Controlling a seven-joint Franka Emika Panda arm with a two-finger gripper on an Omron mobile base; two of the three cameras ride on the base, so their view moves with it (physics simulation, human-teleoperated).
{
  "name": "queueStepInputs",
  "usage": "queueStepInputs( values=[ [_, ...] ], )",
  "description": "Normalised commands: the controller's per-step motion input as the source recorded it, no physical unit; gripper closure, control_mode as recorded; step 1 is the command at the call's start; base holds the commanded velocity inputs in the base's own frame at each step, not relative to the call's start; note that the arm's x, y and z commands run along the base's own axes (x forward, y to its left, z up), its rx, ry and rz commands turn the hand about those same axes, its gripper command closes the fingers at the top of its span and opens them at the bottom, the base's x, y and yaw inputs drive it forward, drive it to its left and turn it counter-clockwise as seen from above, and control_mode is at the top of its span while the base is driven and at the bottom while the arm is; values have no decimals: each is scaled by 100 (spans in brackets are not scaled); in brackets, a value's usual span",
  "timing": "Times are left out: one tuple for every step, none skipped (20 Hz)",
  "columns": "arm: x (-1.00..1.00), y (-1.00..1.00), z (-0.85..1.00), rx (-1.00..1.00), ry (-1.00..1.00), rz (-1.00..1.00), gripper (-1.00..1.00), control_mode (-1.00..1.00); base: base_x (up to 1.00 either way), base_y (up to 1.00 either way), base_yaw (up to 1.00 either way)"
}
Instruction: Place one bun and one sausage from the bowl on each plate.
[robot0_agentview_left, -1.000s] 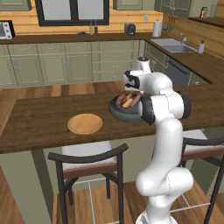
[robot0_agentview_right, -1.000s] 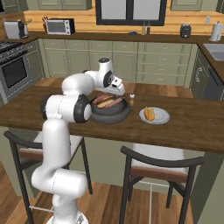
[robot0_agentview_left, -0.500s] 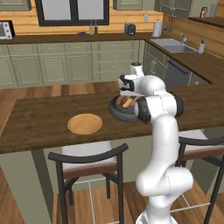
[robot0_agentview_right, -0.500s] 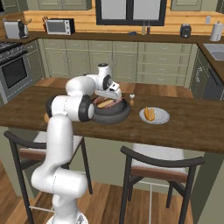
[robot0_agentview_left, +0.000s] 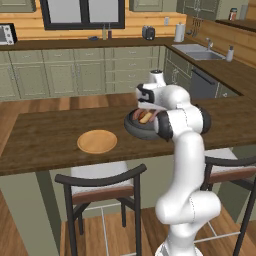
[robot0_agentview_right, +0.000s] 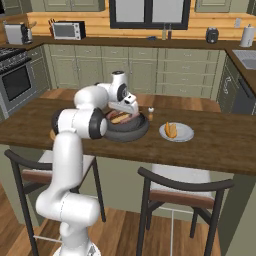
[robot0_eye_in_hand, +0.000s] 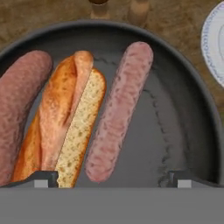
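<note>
Hovering over the bowl, one plate part-filled, one bare

Hanging low above the dark bowl (robot0_eye_in_hand: 183, 100), the hand (robot0_eye_in_hand: 111, 178) has its two tips spread wide with nothing between them. In the hand view the bowl holds a split bun (robot0_eye_in_hand: 65, 122) left of centre, a pale sausage (robot0_eye_in_hand: 118, 113) just beside it in the middle, and a second, darker sausage (robot0_eye_in_hand: 19, 100) at the left edge, touching the bun's other side.

In the right base view, a plate (robot0_agentview_right: 186, 133) right of the bowl (robot0_agentview_right: 127, 131) already carries one orange-brown piece (robot0_agentview_right: 170, 130), by its colour probably a bun; no sausage is visible with it. In the left base view another plate (robot0_agentview_left: 97, 141) lies on the bench (robot0_agentview_left: 45, 140) left of centre, well apart from the bowl (robot0_agentview_left: 142, 128), with nothing on it.

By my reckoning, roughly a quarter is done: the right plate likely wants its sausage, and the left plate wants both a bun and a sausage. The middle sausage lies between the spread tips, so it looks the likely next pick.
</note>
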Motion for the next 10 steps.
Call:
queueStepInputs(
  values=[
    [-72,0,-24,0,-3,-16,-100,-100,0,0,0],
    [-83,0,-37,0,0,-16,-100,-100,0,0,0],
    [-86,10,-38,0,-4,-13,-100,-100,0,0,0],
    [-76,12,-36,0,-7,-10,-100,-100,0,0,0],
    [-40,21,-26,0,-12,-5,-100,-100,0,0,0],
    [0,23,-1,0,-20,-5,-100,-100,0,0,0],
    [14,22,0,0,-16,-7,-100,-100,0,0,0],
    [34,20,0,0,-17,-9,-100,-100,0,0,0],
    [63,12,0,0,-13,-14,-100,-100,0,0,0],
    [63,0,0,4,-7,-14,-100,-100,0,0,0]
  ],
)
